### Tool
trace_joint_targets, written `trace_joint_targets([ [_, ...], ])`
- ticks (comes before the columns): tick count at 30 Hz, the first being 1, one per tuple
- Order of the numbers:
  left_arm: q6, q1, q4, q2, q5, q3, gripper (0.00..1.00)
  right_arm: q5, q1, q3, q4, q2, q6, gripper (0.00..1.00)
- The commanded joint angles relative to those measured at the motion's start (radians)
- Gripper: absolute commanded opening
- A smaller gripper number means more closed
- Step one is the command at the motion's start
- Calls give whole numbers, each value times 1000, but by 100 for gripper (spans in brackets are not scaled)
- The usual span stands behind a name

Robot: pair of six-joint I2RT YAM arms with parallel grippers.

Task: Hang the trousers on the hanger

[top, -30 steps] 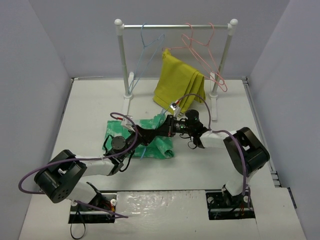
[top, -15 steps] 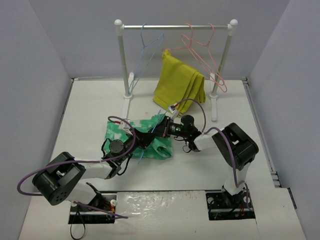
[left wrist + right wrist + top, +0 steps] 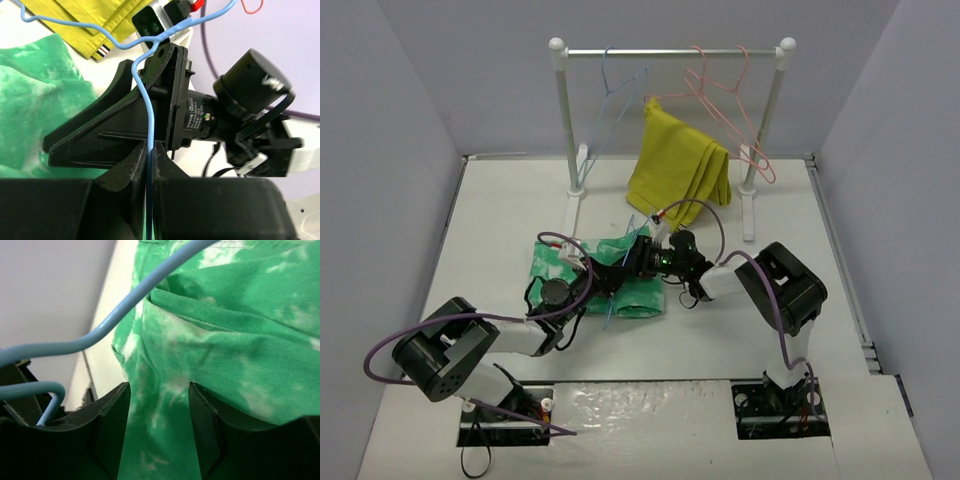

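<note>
hanger (image 3: pixel 149 115) crossing right hand (image 3: pixel 157 390), trousers (image 3: pixel 225 340) beneath, yellow garment (image 3: pixel 75 15) near

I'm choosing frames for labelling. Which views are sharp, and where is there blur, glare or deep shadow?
Top external: evenly lit and sharp, glare only at the near edge of the table. Left wrist: the hanger wire is crisp, its own fingers are a black, detail-less mass. Right wrist: the trousers are in focus, the near hanger wire is softer.

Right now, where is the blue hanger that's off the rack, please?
The hanger is mid-table in the top view, pinched by the left gripper over the trousers.
</note>
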Motion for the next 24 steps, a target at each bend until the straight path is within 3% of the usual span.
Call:
trace_joint_targets([
  [1,-17,0,179,-28,1,11,0,58,10,112,-286,-179,-261,48],
  [9,-12,-2,164,-25,-5,15,0,217,3,124,-632,-313,-448,49],
  [18,-18,2,178,0,8,30,0,221,7,-46,-645,-479,-400,35],
  [21,-13,3,169,4,15,33,0,171,21,-103,-612,-521,-375,36],
  [24,-14,1,173,6,6,30,0,165,45,-124,-597,-538,-382,45],
])
